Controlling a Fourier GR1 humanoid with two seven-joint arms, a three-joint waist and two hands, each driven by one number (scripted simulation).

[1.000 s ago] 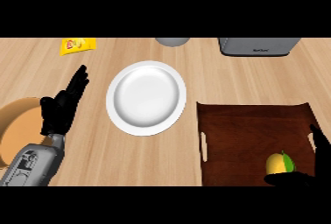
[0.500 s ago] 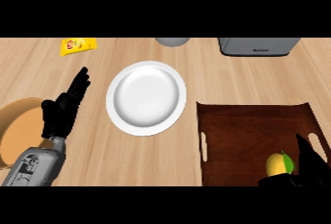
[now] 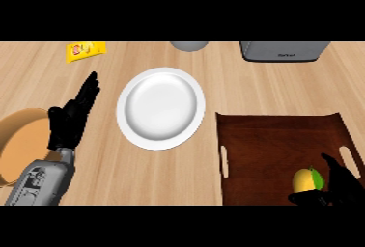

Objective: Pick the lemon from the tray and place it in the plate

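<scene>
Lemon [image 3: 306, 179] low in the right corner of the brown tray [image 3: 274, 140], well apart from the white plate [image 3: 161, 107] on the worktop. Probably light, firm and a little waxy, so liable to roll or slip out of a shallow pinch; not fragile. Best taken across the middle, thumb on one side and fingers on the other, wrapping past the widest part. Green patch on its right side, possibly a leaf or stem end; too small to tell.

Right hand [image 3: 335, 188] touching or just beside the lemon, fingers [image 3: 333, 166] upright and spread along its right side, thumb reaching in below it; not yet closed round the fruit. Left hand [image 3: 71, 120] resting open at the left, fingers straight, next to a tan bowl [image 3: 18, 140].

Against half a second ago: right hand further in over the tray and closer to the lemon, more of it showing. Lemon, tray, plate and left hand unmoved.
</scene>
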